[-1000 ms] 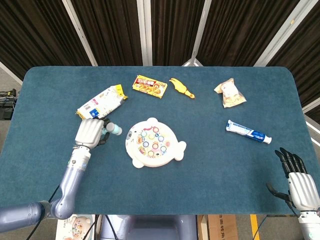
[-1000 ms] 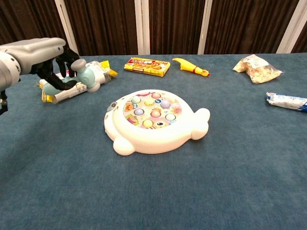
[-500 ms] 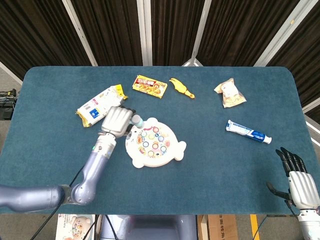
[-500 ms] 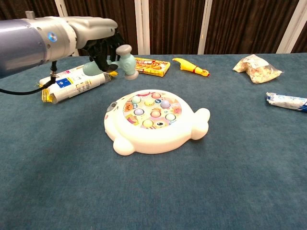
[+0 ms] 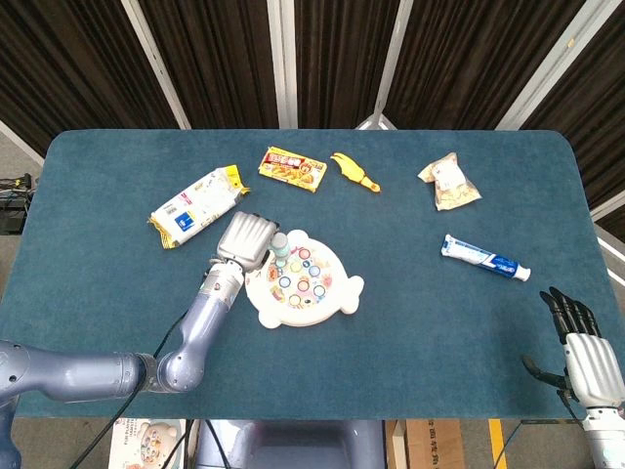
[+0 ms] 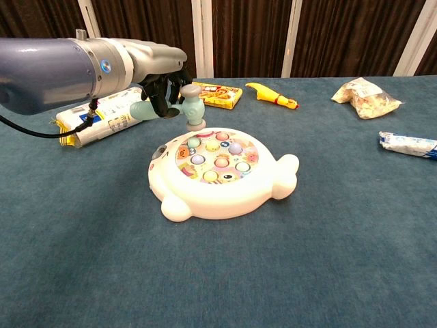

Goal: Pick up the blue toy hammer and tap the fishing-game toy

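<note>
My left hand (image 5: pixel 245 238) (image 6: pixel 158 75) grips the handle of the pale blue toy hammer (image 6: pixel 179 108) (image 5: pixel 279 247). The hammer's head points down over the back left rim of the white fish-shaped fishing-game toy (image 5: pixel 302 280) (image 6: pixel 220 171), just above it; contact cannot be told. The toy lies flat mid-table with coloured round knobs on top. My right hand (image 5: pixel 588 362) is held up at the table's front right corner, fingers spread, holding nothing; the chest view does not show it.
A white and yellow snack packet (image 5: pixel 197 205) (image 6: pixel 95 123) lies behind my left arm. A red and yellow box (image 5: pixel 292 168), a yellow rubber chicken (image 5: pixel 354 173), a bag of snacks (image 5: pixel 449 183) and a toothpaste tube (image 5: pixel 484 258) lie across the back and right.
My left hand carried the hammer rightward from beside the snack packet to over the toy's back left rim and lowered its head. The right hand has not moved.
</note>
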Available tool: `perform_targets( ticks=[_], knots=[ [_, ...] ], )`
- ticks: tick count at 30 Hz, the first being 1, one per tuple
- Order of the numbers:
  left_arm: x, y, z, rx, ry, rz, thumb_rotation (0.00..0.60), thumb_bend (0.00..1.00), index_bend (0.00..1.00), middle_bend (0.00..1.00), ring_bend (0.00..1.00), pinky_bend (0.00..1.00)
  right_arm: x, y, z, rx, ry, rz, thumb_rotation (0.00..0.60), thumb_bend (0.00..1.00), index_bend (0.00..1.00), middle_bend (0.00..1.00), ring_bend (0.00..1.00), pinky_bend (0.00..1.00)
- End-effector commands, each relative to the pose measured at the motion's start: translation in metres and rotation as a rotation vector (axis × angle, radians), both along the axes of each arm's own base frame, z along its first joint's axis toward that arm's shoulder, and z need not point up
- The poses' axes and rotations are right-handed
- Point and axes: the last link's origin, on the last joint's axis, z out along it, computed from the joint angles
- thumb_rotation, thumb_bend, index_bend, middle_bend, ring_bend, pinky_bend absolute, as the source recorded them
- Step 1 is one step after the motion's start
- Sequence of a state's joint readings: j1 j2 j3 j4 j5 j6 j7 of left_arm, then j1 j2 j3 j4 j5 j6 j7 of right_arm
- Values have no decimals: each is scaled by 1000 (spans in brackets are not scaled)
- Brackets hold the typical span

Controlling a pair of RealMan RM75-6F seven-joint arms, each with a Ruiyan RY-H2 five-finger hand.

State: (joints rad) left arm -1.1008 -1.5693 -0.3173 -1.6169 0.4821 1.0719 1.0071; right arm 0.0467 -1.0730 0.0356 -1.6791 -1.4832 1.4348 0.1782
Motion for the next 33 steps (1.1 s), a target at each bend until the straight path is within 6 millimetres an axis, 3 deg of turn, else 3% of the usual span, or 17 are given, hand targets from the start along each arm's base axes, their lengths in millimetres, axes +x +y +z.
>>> perform_targets(
  ticks=[1, 16, 33],
  knots=[
    [-4, -1, -1, -6, 0, 10, 600, 660, 634, 596, 407, 516, 0, 0, 0, 2, -2, 0, 600, 261, 0, 0, 0, 0],
    [-14, -1, -21, -21, 11, 15, 600, 660, 635, 597, 408, 516, -1, 0, 0, 2, -8, -8, 600, 261, 0, 0, 0, 0],
    [15, -6, -10, -21, -48, -39, 600, 661, 634, 597, 409, 516, 0, 0, 1, 3, -13, -6, 600, 260, 0, 0, 0, 0]
  ],
)
